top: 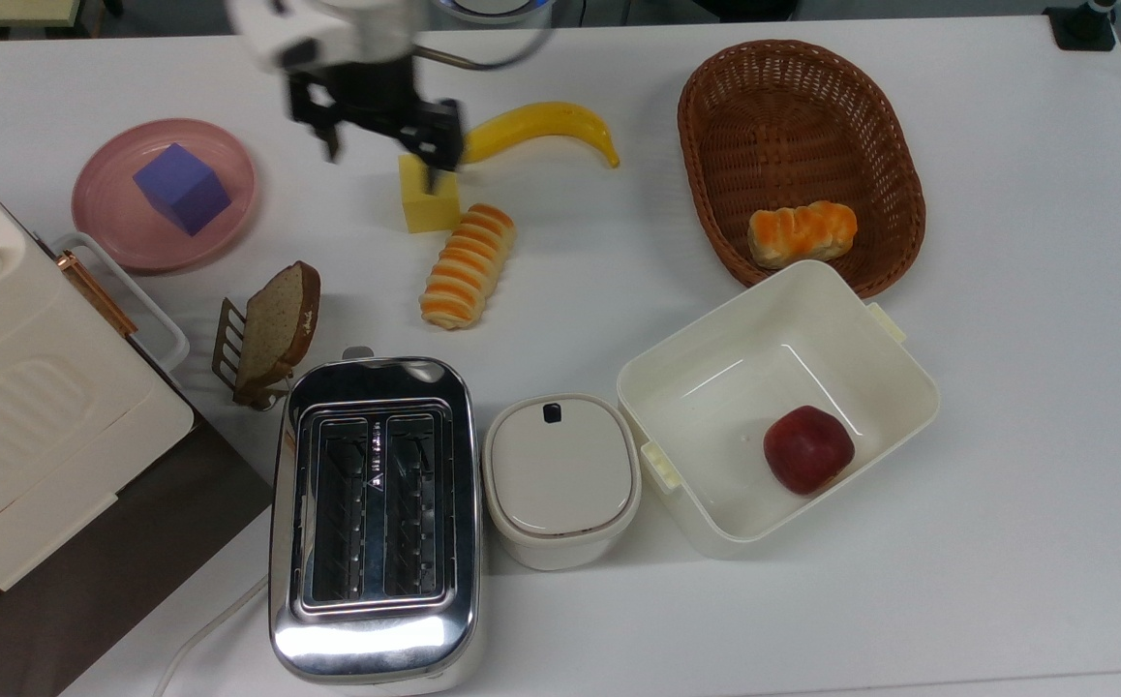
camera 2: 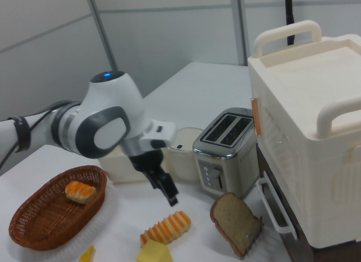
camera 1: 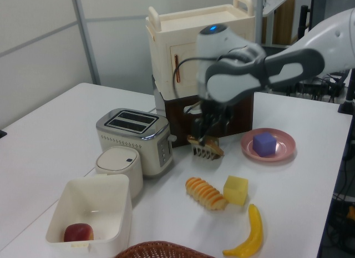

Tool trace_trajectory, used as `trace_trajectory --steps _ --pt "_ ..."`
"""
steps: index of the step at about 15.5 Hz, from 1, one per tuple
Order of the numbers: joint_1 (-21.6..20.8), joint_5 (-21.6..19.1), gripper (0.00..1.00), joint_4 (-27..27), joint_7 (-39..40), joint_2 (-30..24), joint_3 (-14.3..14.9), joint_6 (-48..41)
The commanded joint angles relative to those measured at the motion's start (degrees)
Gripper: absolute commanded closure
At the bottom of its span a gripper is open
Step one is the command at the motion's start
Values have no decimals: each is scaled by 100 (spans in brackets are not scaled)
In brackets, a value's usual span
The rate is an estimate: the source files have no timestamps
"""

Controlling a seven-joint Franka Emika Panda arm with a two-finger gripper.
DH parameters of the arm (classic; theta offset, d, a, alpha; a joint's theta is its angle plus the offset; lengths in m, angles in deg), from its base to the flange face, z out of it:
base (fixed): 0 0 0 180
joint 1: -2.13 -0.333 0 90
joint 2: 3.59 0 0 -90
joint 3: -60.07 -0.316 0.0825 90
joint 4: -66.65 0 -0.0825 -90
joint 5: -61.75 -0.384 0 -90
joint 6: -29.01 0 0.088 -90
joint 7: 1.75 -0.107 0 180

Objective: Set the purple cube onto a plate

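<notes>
Top view: my hand (top: pixel 381 145) hangs open and empty over the yellow cube (top: pixel 428 206); left of it, the matte purple cube (top: pixel 181 188) sits flat on the pink plate (top: pixel 101 198). Wicker basket (top: pixel 798 97) holds a bread roll (top: pixel 802 233).

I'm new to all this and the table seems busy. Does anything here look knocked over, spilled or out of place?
Nothing looks spilled or broken. The purple cube sits flat on the pink plate. One oddity: the slice of bread leans on a small rack beside the toaster rather than in its slots.
</notes>
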Motion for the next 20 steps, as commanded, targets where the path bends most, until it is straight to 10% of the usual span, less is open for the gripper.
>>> trace_trajectory --steps 1,12,20 --pt "58 182 0 54 -221 -55 -489 -559" --pt "120 648 0 1537 210 -845 -499 -143" --pt "-1093 516 0 2436 -1 -1145 679 713"
